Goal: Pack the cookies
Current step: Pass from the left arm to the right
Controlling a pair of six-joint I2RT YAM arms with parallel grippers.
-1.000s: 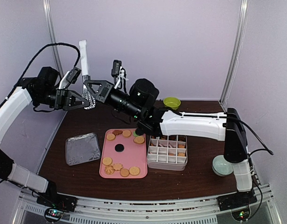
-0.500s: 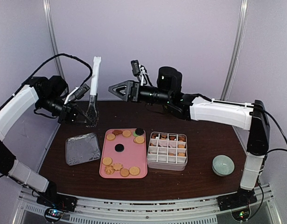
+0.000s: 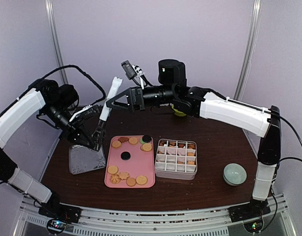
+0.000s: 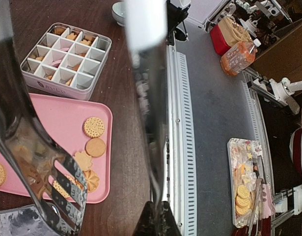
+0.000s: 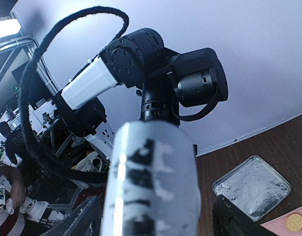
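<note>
Left gripper (image 3: pixel 90 138) jaws clamp the metal tongs (image 3: pixel 113 88); right gripper (image 3: pixel 111 103) jaws gape around the tongs' handle; lettering on the divider box (image 4: pixel 67 87) is illegible.

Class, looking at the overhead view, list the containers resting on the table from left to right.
Foil tray → pink tray → white divided box → pale green bowl

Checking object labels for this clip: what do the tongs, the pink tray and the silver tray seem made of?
The tongs look like polished metal, with mirror-like reflections on the slotted head; the handle end looks white, perhaps taped. The pink tray is likely plastic, given its smooth, even colour. The silver tray is probably aluminium foil, given its crinkled, dull sheen.
</note>
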